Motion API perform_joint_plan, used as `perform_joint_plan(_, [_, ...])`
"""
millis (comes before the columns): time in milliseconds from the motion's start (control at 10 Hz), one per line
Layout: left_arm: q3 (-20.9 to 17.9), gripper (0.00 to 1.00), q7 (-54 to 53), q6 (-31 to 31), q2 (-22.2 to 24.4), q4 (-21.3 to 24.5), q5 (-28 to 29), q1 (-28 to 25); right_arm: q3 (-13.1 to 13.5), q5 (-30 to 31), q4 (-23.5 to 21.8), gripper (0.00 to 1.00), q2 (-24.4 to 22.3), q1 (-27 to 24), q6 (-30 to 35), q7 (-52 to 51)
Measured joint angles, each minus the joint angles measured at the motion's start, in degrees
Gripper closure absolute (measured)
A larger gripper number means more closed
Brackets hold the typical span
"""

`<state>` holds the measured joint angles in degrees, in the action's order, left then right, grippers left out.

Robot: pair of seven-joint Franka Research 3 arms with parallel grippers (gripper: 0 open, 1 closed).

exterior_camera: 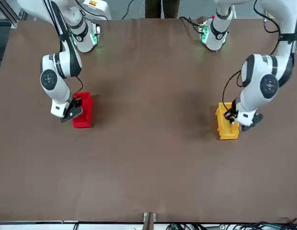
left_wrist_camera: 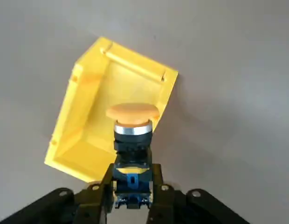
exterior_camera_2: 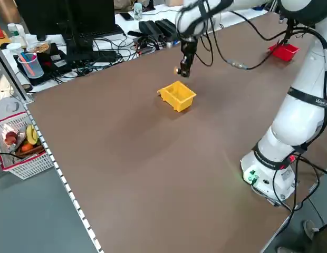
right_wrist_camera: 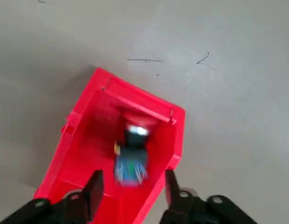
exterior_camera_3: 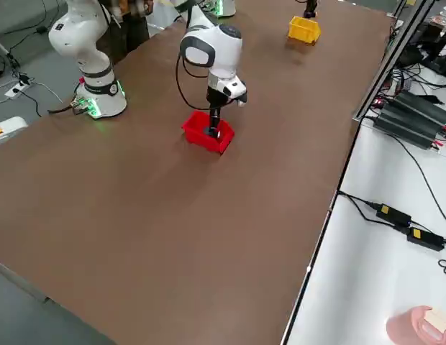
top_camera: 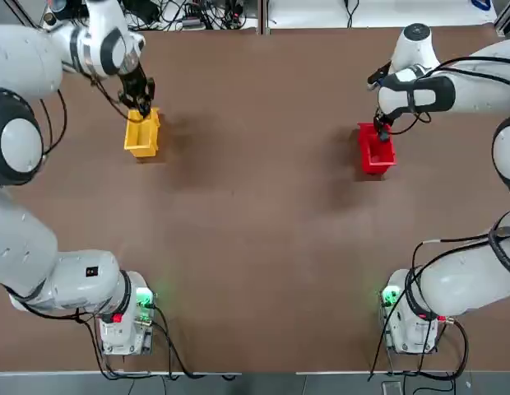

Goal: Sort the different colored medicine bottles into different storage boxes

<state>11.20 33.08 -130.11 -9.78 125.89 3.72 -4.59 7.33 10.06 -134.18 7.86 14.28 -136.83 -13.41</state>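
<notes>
Over the small yellow open-topped plastic bin, the left gripper pinches a tiny dark push-button switch with an orange-yellow top. The right gripper hangs spread apart above the red plastic bin; the red-topped dark push-button switch is inside it. Both bins sit well apart on the brown desk.

A robotics lab: two white arms bolted to a broad brown worktop, with tangled black cables and power strips at upper left.
</notes>
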Motion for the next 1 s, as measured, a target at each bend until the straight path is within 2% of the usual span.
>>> perform_joint_plan(200, [-0.1,0.67,-3.6,-5.3,0.0,5.1,0.0,-1.2,-0.1,0.0,0.0,0.05,0.0,0.0,0.1,0.9])
perform_joint_plan(300, [-0.2,0.67,-5.5,-5.6,0.1,5.3,0.0,-2.6,-0.1,0.0,0.1,0.0,0.0,0.0,0.2,1.2])
perform_joint_plan(500, [-0.2,0.67,-7.9,-5.6,0.6,5.3,0.0,-4.0,0.1,-0.1,2.6,0.0,-0.3,-1.1,0.6,2.5])
perform_joint_plan(600, [-0.2,0.66,-8.4,-5.6,0.6,5.3,0.0,-4.3,0.1,-0.5,6.2,0.0,-0.5,-2.8,1.7,4.3])
perform_joint_plan(700, [-0.2,0.56,-8.5,-5.6,0.6,5.4,0.0,-4.5,0.2,-0.9,11.2,0.0,-0.5,-4.2,4.6,6.8])
perform_joint_plan(900, [-0.2,0.45,-9.2,-5.6,0.6,5.4,0.0,-4.5,0.2,-3.1,22.4,0.0,-0.2,-6.3,13.2,9.1])
perform_joint_plan(1000, [-0.2,0.33,-9.2,-5.5,0.7,5.1,0.0,-4.5,0.3,-5.0,27.4,0.0,0.1,-7.1,16.7,9.4])
